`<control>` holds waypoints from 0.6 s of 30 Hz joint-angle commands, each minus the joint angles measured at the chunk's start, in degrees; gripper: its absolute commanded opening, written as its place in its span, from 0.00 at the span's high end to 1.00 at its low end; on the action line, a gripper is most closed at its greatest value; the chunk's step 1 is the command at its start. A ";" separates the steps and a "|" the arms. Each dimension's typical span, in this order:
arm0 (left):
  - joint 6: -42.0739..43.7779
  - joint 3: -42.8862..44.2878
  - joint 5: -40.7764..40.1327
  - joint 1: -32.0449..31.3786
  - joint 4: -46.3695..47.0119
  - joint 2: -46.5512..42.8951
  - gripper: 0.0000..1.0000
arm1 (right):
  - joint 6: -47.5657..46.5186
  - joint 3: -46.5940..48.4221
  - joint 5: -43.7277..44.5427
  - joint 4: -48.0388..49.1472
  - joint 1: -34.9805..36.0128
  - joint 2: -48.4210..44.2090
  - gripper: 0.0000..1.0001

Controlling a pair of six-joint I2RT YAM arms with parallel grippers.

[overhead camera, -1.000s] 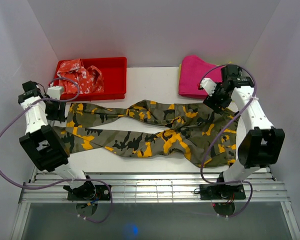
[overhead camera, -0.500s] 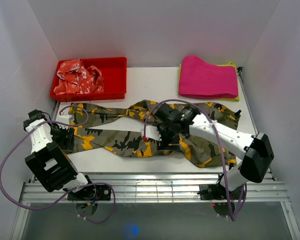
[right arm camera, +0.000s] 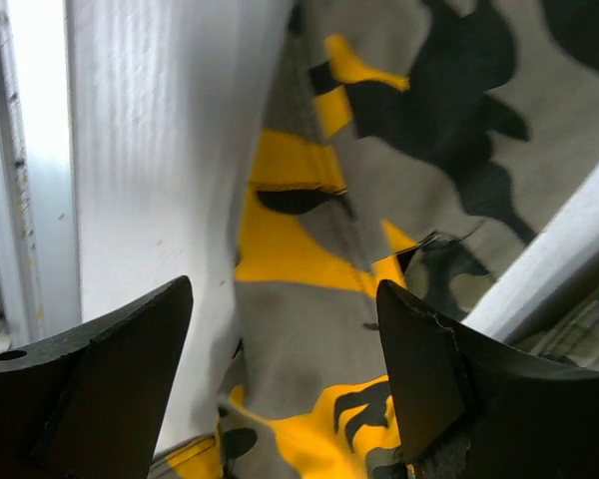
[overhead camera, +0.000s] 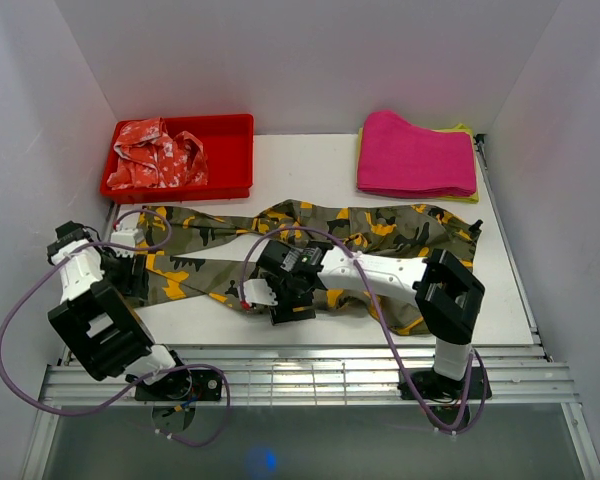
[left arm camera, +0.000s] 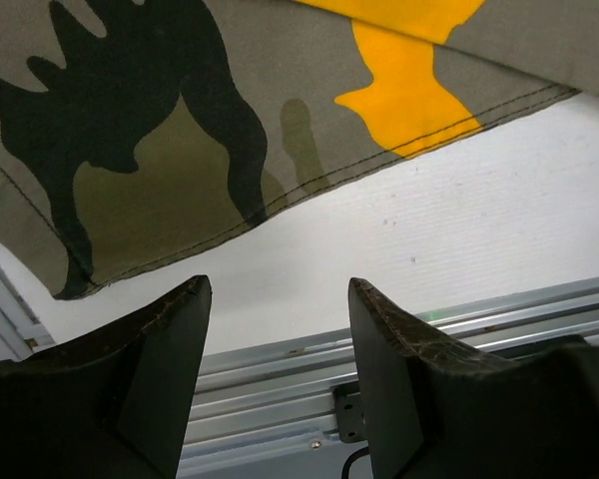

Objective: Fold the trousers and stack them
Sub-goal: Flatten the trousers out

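The camouflage trousers (overhead camera: 370,235) lie spread out across the table, waist to the right and both legs running left. My left gripper (overhead camera: 132,274) is at the cuff end of the near leg. Its fingers stand open over bare table in the left wrist view, with the trouser hem (left arm camera: 180,150) just beyond the left gripper (left arm camera: 280,299). My right arm reaches leftwards over the trousers, and my right gripper (overhead camera: 270,298) hovers at the near leg's lower edge. In the right wrist view the right gripper (right arm camera: 285,299) is open above the cloth (right arm camera: 429,120), holding nothing.
A red tray (overhead camera: 230,190) at the back left holds a red-and-white garment (overhead camera: 160,150). A folded pink cloth (overhead camera: 415,155) lies at the back right on a yellow one. A metal rail (overhead camera: 300,375) runs along the near table edge. White walls close in on both sides.
The right arm has swung from beside the pink cloth across the trousers to the near leg's lower edge. The left gripper has moved nearer along the cuffs and is still moving above the table.
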 commanded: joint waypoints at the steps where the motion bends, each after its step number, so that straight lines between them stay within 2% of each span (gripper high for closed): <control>1: -3.28 -0.57 3.37 0.49 2.83 1.54 0.32 | 3.05 4.75 2.39 6.39 0.36 1.74 0.20; 6: -5.48 -1.62 4.43 0.67 4.68 3.91 0.33 | 2.88 6.77 1.34 5.88 1.06 5.35 0.21; 8: -6.01 -1.88 4.69 0.76 4.86 4.96 0.34 | 2.45 6.78 -0.59 4.30 1.24 6.41 0.25; 12: -6.10 -2.85 4.17 0.84 5.91 5.85 0.34 | 0.78 6.43 -8.93 0.25 1.77 6.06 0.30; 14: -5.84 -3.99 2.86 0.93 6.61 5.93 0.35 | 0.86 5.90 -8.95 -0.02 2.03 5.79 0.40; 15: -5.75 -4.34 2.32 1.11 7.48 5.93 0.35 | 0.78 5.72 -7.38 0.42 2.29 5.97 0.56; 18: -5.31 -5.75 0.21 1.54 8.81 6.63 0.38 | 0.69 5.46 -4.92 0.95 2.21 6.06 0.81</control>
